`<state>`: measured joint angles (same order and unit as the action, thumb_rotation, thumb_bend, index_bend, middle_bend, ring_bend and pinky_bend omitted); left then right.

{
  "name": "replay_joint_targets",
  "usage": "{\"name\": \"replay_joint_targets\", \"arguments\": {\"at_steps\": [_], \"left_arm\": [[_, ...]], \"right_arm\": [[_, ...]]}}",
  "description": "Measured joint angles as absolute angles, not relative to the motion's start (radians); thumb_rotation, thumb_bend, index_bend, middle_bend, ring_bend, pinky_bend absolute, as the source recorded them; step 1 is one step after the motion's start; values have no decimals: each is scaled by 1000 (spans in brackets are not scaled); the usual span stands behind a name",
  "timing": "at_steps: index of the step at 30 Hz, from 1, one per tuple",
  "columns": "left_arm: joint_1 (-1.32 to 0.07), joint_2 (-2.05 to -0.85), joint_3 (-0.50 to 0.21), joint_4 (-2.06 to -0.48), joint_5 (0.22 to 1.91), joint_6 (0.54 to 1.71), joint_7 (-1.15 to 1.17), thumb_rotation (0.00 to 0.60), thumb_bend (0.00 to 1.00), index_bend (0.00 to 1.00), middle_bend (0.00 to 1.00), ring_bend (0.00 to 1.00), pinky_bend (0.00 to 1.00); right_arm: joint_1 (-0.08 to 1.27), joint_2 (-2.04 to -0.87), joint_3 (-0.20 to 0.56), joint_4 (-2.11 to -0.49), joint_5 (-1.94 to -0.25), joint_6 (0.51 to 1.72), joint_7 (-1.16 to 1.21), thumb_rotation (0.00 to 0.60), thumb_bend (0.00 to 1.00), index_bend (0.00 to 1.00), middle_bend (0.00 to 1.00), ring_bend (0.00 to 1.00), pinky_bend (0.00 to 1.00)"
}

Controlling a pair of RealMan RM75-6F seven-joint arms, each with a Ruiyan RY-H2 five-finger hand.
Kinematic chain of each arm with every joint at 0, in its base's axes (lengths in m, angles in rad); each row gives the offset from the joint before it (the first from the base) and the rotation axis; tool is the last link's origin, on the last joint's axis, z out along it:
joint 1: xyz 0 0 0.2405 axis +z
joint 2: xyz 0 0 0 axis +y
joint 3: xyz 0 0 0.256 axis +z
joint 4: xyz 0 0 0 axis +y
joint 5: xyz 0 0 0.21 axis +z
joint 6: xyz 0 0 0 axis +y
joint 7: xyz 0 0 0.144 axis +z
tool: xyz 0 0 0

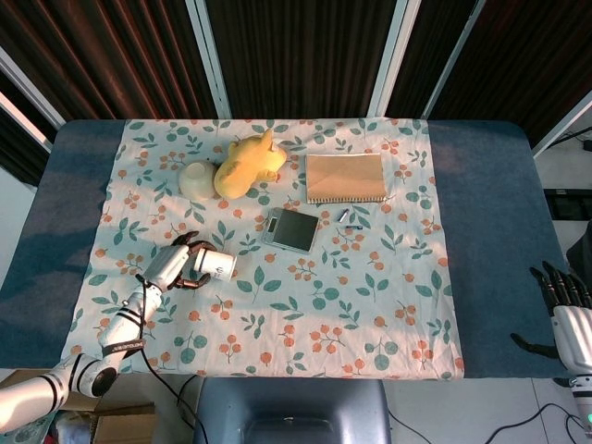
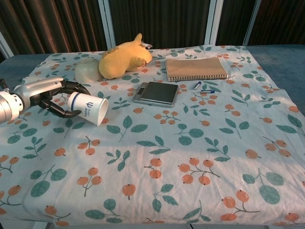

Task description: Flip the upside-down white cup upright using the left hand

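White paper cup [image 2: 88, 108], printed with a small blue logo, is seen at the left of the chest view, tipped on its side with the open mouth facing right and slightly toward the camera. It is gripped by the left hand [image 2: 56, 97], whose dark fingers [image 2: 66, 113] are curled around the closed end of the cup; the mouth end is left uncovered. In the head view the same cup [image 1: 215, 265] is found at lower left of centre, over the floral tablecloth [image 1: 370, 305], with the left hand [image 1: 176, 266] just to its left. Whether the cup's side touches the cloth cannot be told.

The right hand [image 1: 566, 305] is visible only at the lower right edge of the head view, beyond the table edge, fingers extended and apart, nothing held.

Toward the upper left of the cloth an upturned pale bowl [image 2: 88, 70] is noted touching a yellow plush toy [image 2: 121, 60]. A tan notebook [image 2: 195, 68] lies at upper centre, a dark flat scale [image 2: 155, 92] below it to the left, and small blue-and-white pieces [image 2: 202, 87] just right of the scale.
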<state>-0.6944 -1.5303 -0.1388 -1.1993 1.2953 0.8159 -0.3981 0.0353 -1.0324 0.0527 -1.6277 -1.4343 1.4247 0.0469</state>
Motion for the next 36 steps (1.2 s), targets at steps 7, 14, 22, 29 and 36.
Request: {"name": "replay_joint_targets", "arguments": {"at_steps": [7, 14, 22, 29, 36], "left_arm": [[-714, -1494, -114, -1205, 1311, 743, -375, 600, 394, 0, 0, 0, 48], [-714, -1452, -110, -1242, 1322, 781, -268, 600, 396, 0, 0, 0, 42], [-726, -1384, -102, -1341, 1291, 814, 81, 600, 337, 0, 0, 0, 5], [-773, -1340, -93, -1516, 1100, 834, 555, 600, 334, 0, 0, 0, 1], [-864, -1376, -83, -1605, 842, 855, 821, 600, 335, 0, 0, 0, 0]], "right_arm": [[35, -1030, 53, -1629, -1434, 1424, 52, 600, 0, 0, 0, 0, 0], [39, -1030, 46, -1625, -1443, 1416, 47, 600, 0, 0, 0, 0, 0], [42, -1032, 49, -1624, -1438, 1413, 46, 600, 0, 0, 0, 0, 0], [41, -1026, 53, -1625, -1436, 1419, 57, 600, 0, 0, 0, 0, 0], [34, -1014, 56, -1633, -1441, 1438, 61, 600, 0, 0, 0, 0, 0]]}}
